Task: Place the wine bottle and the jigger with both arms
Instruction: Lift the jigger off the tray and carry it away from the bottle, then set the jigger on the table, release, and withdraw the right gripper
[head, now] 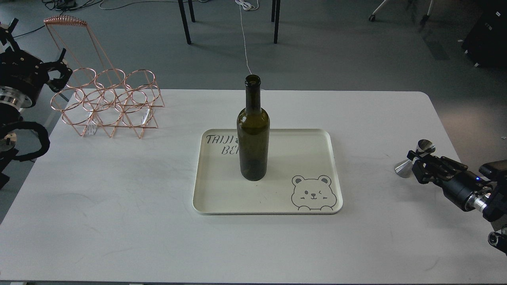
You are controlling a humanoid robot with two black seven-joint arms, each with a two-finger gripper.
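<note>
The wine bottle (253, 134), tall and dark olive green, stands upright on the left half of a cream tray (317, 150) in the middle of the white table. The shiny silver jigger (414, 158) is at the table's right side, tilted, held at its waist by my right gripper (416, 161), which is shut on it, low near the tabletop. My left gripper (59, 73) is far off at the left edge, beside the copper wire rack, with its black claw fingers spread and nothing between them.
A copper wire bottle rack (107, 101) stands at the table's back left corner. The tray bears a bear drawing (313, 192) at its front right. Table legs and cables lie on the floor beyond the table's far edge.
</note>
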